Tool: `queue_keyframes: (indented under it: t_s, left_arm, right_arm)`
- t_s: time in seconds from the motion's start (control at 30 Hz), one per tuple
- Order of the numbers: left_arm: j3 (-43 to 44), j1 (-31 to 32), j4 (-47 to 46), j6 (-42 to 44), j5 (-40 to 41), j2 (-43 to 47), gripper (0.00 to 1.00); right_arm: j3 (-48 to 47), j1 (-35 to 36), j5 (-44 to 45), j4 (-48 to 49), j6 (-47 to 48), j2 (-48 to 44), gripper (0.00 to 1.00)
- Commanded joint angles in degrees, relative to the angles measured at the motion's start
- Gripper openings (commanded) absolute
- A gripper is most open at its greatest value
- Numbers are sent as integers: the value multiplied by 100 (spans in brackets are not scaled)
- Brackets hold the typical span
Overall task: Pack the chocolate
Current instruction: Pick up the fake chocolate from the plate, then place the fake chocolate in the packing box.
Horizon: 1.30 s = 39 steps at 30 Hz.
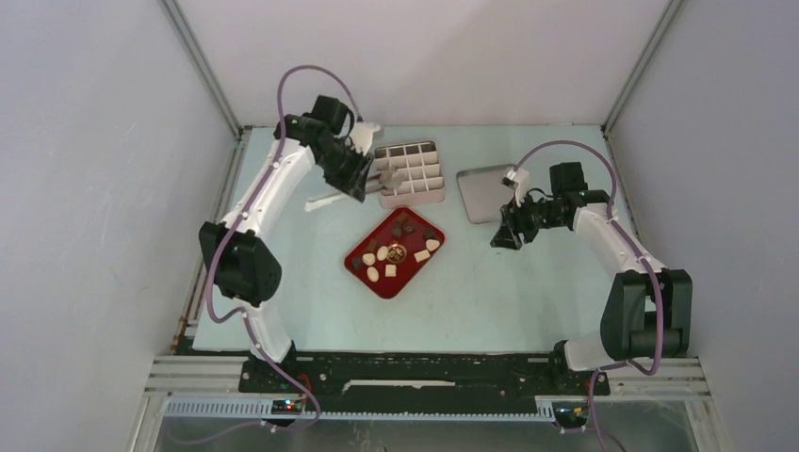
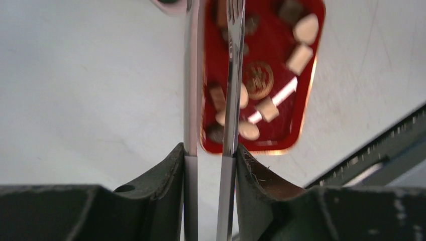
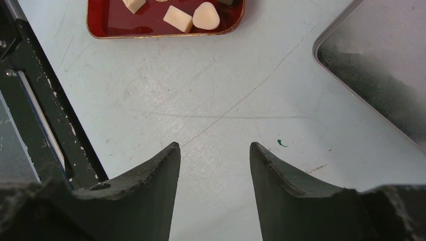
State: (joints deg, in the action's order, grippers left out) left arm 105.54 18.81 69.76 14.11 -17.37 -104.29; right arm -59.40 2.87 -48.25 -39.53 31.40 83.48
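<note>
Table (image 1: 490,292) | chocolate (image 2: 300,57) beyond left fingers (image 2: 166,186) gripping tongs (image 2: 233,75) | right fingers (image 3: 150,191) apart, empty

One red tray (image 1: 405,275) on the counter (image 1: 490,282) carries six cream-white chocolates (image 1: 383,253) and about five dark chocolates (image 1: 399,218), the dark count uncertain at this size, plus one gold emblem (image 1: 397,251). Also on the counter: one white divided box (image 1: 410,172), one silver lid (image 1: 485,193), and one pair of tongs (image 2: 232,75).
</note>
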Motion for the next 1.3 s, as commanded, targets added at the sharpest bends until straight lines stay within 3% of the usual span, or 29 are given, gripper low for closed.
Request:
queue_keyframes:
  t_s: [0.0, 0.2, 0.53, 0.97, 1.27]
  left_arm:
    - [911, -68, -990, -515, 441, -335, 16]
    - [1472, -87, -1853, -942, 905, -953, 16]
    - [2612, -128, -1928, -1118, 979, -2030, 17]
    - [2595, -351, -1836, -1211, 312, -2448, 22]
    - [2810, -351, -1818, -1220, 409, -2755, 25]
  right_arm:
    - [-23, -56, 52, 81, -71, -20, 56]
    - [-21, -109, 52, 77, -103, 35, 56]
    - [-28, -213, 52, 68, -108, 124, 56]
    - [-28, -236, 34, 54, -89, 236, 56]
    - [-24, -235, 44, 44, -75, 264, 55]
